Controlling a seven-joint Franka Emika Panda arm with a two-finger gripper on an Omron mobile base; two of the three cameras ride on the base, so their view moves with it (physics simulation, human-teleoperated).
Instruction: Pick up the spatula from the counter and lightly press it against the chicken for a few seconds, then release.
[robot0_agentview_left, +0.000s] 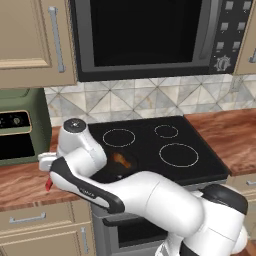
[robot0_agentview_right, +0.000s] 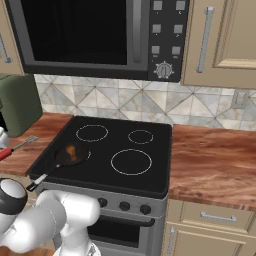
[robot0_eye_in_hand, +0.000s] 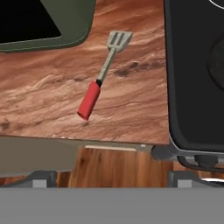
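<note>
The spatula (robot0_eye_in_hand: 103, 74) lies flat on the wooden counter (robot0_eye_in_hand: 48, 96), left of the stove. Its red handle (robot0_eye_in_hand: 89, 100) points toward the counter's front edge and its slotted metal head (robot0_eye_in_hand: 119, 40) points toward the wall. My gripper (robot0_eye_in_hand: 113, 179) hovers above it, open, its fingertips (robot0_eye_in_hand: 41, 179) set wide apart with nothing between them. The spatula (robot0_agentview_right: 17, 146) also appears at the far left of the right base view, and its handle end (robot0_agentview_left: 48, 185) peeks out under my arm. The chicken (robot0_agentview_left: 120, 160) (robot0_agentview_right: 71, 151) sits in a dark pan (robot0_agentview_right: 70, 156) on the front-left burner.
A green toaster oven (robot0_agentview_left: 20, 132) (robot0_eye_in_hand: 43, 22) stands on the counter just behind the spatula. The black stove (robot0_agentview_right: 125, 150) (robot0_eye_in_hand: 192, 87) borders the spatula's spot, and the pan's handle (robot0_agentview_right: 42, 179) juts over the stove's front edge. A microwave (robot0_agentview_right: 100, 35) and cabinets hang overhead.
</note>
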